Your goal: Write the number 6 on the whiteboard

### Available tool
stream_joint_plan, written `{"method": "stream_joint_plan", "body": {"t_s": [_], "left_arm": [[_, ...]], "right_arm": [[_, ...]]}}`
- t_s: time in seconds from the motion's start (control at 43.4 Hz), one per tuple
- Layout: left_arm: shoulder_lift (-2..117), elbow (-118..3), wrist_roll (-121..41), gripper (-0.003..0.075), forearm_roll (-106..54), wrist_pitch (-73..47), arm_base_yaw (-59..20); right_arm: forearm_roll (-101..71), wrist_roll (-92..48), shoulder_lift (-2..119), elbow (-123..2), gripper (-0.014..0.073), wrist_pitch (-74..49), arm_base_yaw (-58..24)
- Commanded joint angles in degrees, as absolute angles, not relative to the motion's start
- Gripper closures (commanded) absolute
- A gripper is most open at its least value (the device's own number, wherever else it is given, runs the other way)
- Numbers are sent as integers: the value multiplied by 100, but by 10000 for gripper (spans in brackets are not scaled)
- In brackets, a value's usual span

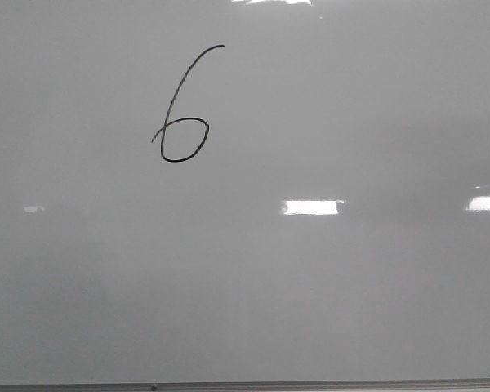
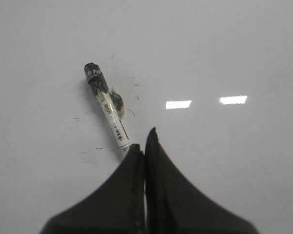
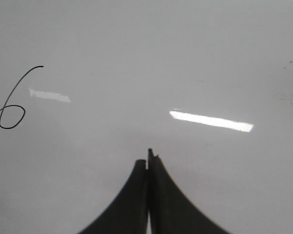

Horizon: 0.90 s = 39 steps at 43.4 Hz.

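Observation:
The number 6 (image 1: 173,100) is drawn in thin black line on the upper left of the whiteboard (image 1: 310,286). It also shows in the right wrist view (image 3: 20,82), far to one side of my right gripper (image 3: 146,157), which is shut and empty over bare board (image 3: 161,58). My left gripper (image 2: 144,141) is shut over the board (image 2: 224,48). A white marker with a black end (image 2: 110,112) lies on the board just beyond its fingertips. The marker's near end is hidden behind one finger (image 2: 132,161), not between the jaws. Neither gripper shows in the front view.
Bright rectangular light reflections (image 1: 310,207) lie across the board. A thin grey frame (image 1: 310,385) runs along its bottom edge. Small black ink specks (image 2: 132,83) dot the board around the marker.

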<state>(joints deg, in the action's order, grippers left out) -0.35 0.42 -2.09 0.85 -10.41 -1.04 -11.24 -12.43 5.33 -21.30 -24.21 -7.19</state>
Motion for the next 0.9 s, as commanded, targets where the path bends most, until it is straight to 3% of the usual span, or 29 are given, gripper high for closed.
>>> {"method": "stream_joint_plan", "body": {"t_s": [0.0, 0.553, 0.875], "left_arm": [[-112, 68, -156, 741, 99, -609, -141], [-112, 68, -156, 741, 99, -609, -141], [-112, 68, -156, 741, 99, -609, -141]], "right_arm": [[-1067, -1250, 599, -2241, 662, -1979, -686], [-787, -439, -169, 95, 662, -708, 11], [-787, -439, -169, 67, 662, -826, 11]]}}
